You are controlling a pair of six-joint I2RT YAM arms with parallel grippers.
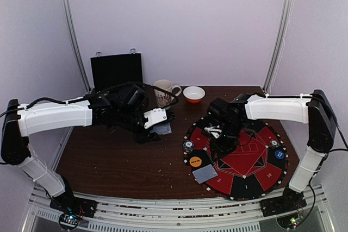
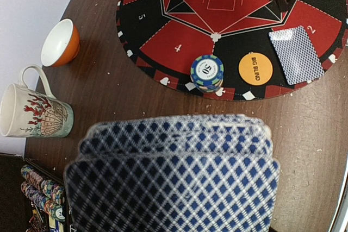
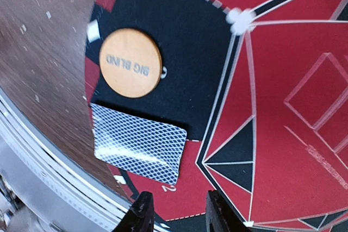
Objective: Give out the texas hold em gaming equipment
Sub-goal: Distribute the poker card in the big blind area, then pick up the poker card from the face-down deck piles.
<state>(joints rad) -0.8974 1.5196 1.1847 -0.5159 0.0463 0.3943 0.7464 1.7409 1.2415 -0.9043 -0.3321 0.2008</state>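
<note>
Between the jaws of the right gripper (image 3: 178, 202), which stand apart, nothing is held. Just ahead of them, off to one side, a face-down card (image 3: 138, 150) lies flat on the mat (image 3: 283, 36) near its rim. Beyond it sits the orange BIG BLIND button (image 3: 130, 63), then a chip stack (image 2: 207, 73). Well apart, the left gripper (image 1: 157, 130) clamps a fanned deck (image 2: 174, 177). Cards are light, thin, slick and bendy. Lying flat, they likely offer only their edges, so pinch across the short sides.
</note>
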